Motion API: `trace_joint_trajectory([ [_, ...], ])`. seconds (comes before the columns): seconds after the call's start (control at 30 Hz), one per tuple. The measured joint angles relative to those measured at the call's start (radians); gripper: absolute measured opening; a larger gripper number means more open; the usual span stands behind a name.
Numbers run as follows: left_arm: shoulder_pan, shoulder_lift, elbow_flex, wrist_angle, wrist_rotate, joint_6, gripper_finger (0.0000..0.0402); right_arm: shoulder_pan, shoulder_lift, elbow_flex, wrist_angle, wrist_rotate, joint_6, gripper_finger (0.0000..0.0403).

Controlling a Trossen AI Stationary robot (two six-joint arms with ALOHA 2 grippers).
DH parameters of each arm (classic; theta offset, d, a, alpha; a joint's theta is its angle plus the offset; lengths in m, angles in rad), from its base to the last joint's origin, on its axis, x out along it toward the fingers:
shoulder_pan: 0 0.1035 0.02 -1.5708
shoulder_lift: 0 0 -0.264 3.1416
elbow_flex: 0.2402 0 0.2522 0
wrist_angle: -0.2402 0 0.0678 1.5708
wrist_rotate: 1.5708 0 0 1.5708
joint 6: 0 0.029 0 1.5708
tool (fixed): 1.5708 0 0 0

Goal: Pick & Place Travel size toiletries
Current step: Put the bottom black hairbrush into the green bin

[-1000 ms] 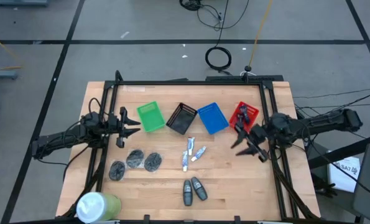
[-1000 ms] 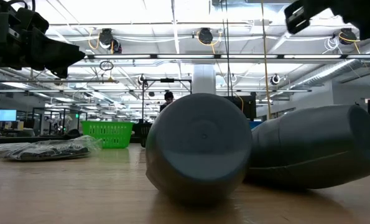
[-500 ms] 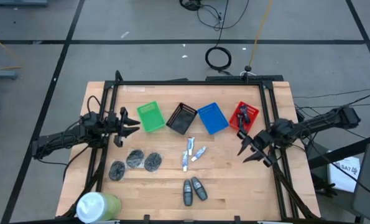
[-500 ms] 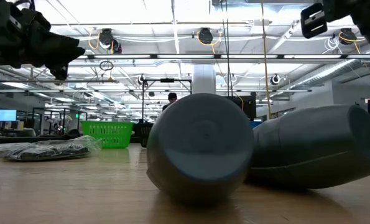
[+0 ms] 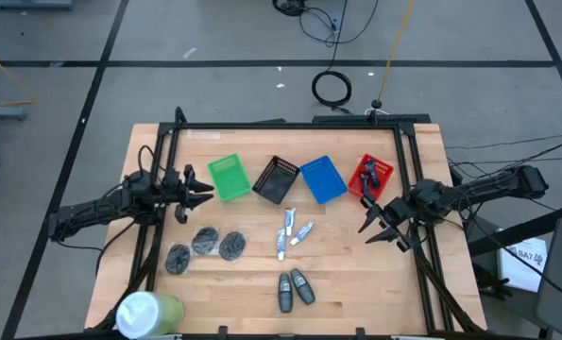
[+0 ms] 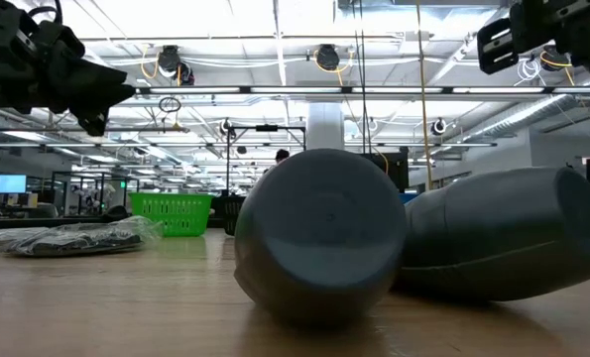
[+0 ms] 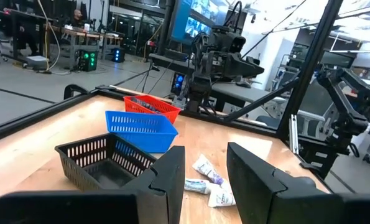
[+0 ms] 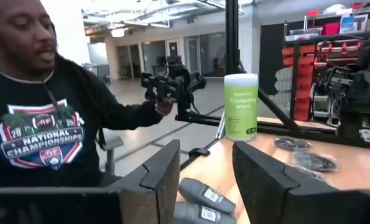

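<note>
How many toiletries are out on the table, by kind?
Dark grey bundles: 3
White-silver tubes: 3
Grey oval bottles: 2
Total: 8
Blue-purple pieces already sit in the red basket; their count is unclear.

Two slim black jointed arms, the left arm [image 5: 96, 210] at the frame's left edge and the right arm [image 5: 484, 189] at its right, each end in a pair of blocky dark fingers [image 7: 172, 177], with black cables trailing from the right arm's base.
</note>
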Motion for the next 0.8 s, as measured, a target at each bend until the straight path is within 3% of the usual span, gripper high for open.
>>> trace_joint_trajectory([
  [0.13,0.000,0.000,0.000,0.001,-0.002,-0.024,0.0115,-0.001,-0.098,0.000,-0.029,-0.030,0.064,0.0136],
  [0.43,0.000,0.000,0.000,-0.002,-0.020,0.001,0.0115,-0.028,-0.385,0.000,-0.334,-0.023,0.027,0.0127],
  [0.8,0.000,0.000,0.000,0.006,-0.053,-0.072,0.0115,-0.070,-0.562,0.000,-0.628,0.006,-0.015,0.0109],
])
